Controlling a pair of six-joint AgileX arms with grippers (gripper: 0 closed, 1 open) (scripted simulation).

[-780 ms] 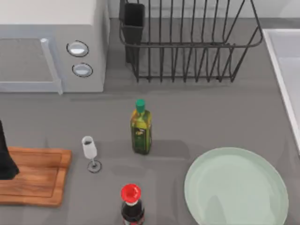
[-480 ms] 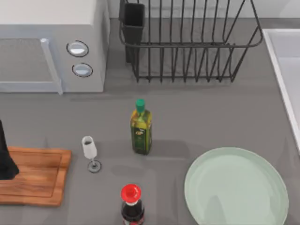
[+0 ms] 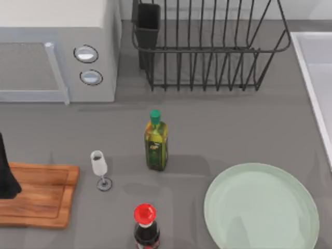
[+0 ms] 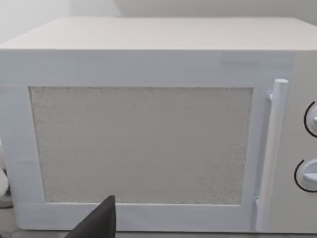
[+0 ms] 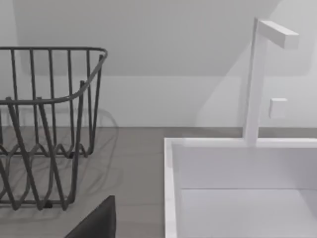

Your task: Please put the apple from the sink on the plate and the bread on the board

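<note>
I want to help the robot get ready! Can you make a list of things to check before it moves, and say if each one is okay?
1. Plate has room for the apple: ok, nothing lies on it.
2. Board has room for the bread: ok where it shows, with the left arm dark above its left end.
3. Sink found: ok, its white rim is in the right wrist view.
4. Apple spotted: cannot tell.
5. Bread spotted: cannot tell.
6. Wine glass and oil bottle upright: ok.

The left arm (image 3: 6,171) stands over the board (image 3: 41,194); the glass (image 3: 99,168) lies to its right, the plate (image 3: 262,207) farther right.
</note>
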